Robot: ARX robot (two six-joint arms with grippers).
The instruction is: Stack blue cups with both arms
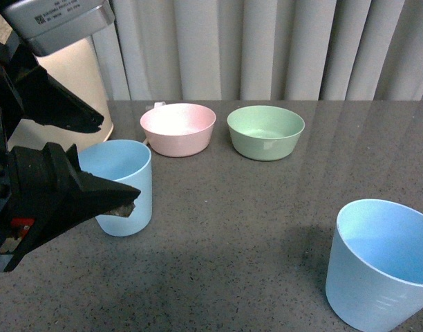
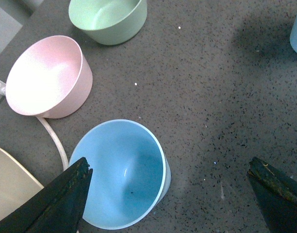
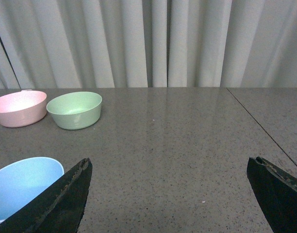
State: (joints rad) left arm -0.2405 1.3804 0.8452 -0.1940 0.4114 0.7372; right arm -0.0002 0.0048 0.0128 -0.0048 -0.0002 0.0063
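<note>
blue cup (image 2: 122,174) stands under left pincer (image 2: 170,167), jaws spread wide.

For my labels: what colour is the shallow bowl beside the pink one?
Pale green shallow plastic bowl, best in the front view.

Two blue cups (image 1: 123,168) (image 1: 381,277), two bowls (image 1: 178,128) (image 1: 265,132) (pink, green)
</note>
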